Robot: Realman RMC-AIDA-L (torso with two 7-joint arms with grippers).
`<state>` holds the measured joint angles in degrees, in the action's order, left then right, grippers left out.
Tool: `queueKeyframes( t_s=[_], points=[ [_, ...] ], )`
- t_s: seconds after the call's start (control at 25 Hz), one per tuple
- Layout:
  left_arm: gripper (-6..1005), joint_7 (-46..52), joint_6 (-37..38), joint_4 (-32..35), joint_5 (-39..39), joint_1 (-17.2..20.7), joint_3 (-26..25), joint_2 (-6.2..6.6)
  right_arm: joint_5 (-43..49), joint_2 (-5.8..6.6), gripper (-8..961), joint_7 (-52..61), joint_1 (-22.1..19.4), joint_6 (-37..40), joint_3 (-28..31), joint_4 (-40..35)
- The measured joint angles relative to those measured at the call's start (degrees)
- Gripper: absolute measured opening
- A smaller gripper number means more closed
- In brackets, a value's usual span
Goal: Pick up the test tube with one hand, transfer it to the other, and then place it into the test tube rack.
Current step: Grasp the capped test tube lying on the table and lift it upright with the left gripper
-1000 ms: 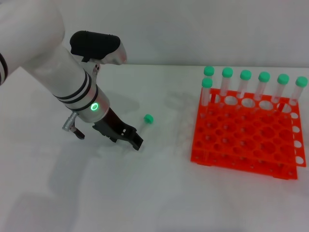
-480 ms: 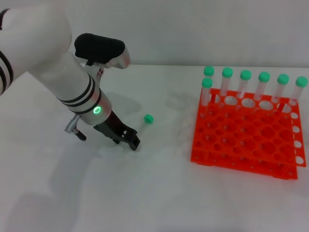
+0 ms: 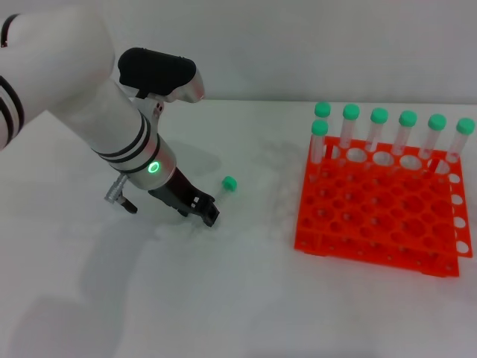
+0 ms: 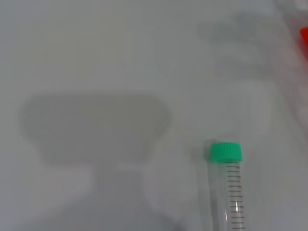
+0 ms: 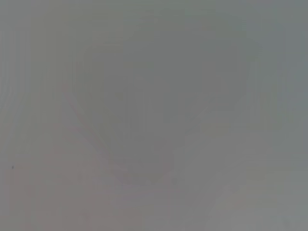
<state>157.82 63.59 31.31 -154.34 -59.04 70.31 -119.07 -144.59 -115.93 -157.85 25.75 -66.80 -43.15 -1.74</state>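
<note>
The test tube lies flat on the white table; its green cap [image 3: 229, 183] points away from my left gripper and its clear body runs toward it. The left wrist view shows the tube [image 4: 230, 192] with its cap [image 4: 225, 152] and printed scale. My left gripper [image 3: 206, 212], black on the silver-grey arm with the green light [image 3: 153, 168], is low over the table at the tube's bottom end, just left of the cap. The orange-red test tube rack [image 3: 373, 224] stands to the right. My right gripper is out of view.
Several green-capped tubes [image 3: 378, 127] stand upright along the rack's back row, with one more [image 3: 319, 138] at the far-left corner a row nearer. The right wrist view shows only a plain grey surface. A grey wall runs behind the table.
My left arm has shifted slightly right and its gripper has edged closer to the lying tube. The tube and rack have not moved.
</note>
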Motion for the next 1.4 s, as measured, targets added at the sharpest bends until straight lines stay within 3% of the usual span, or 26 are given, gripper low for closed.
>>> queueKeyframes(
  t_s=[0.28,0.36,0.6,0.8,1.16,1.4],
  points=[
    [515,-0.76,-1.50,-2.21,0.13,-1.29,0.09,-0.15,-0.23,0.06,838,0.00,-0.08,0.00,0.00,-0.22],
    [345,-1.17,-1.79,-2.40,0.22,-1.51,0.10,-0.19,-0.24,0.10,838,0.00,-0.09,0.00,0.01,-0.26],
    [304,-2.70,-2.25,-2.61,1.78,-1.69,0.17,-0.20,-0.26,0.11,838,0.00,-0.29,0.00,0.09,-0.43],
    [192,-3.08,-2.35,-3.07,2.22,-1.68,0.18,-0.12,-0.34,0.19,837,0.00,-0.35,0.00,0.09,-0.46],
    [192,-4.67,-2.92,-2.99,3.01,-1.29,0.20,-0.19,-0.35,0.18,837,-0.01,-0.32,0.04,0.09,-0.46],
    [192,-11.25,-4.65,-1.03,10.66,0.00,-0.57,0.16,-0.35,0.18,837,0.00,-0.68,0.06,0.09,-0.43]
  ],
)
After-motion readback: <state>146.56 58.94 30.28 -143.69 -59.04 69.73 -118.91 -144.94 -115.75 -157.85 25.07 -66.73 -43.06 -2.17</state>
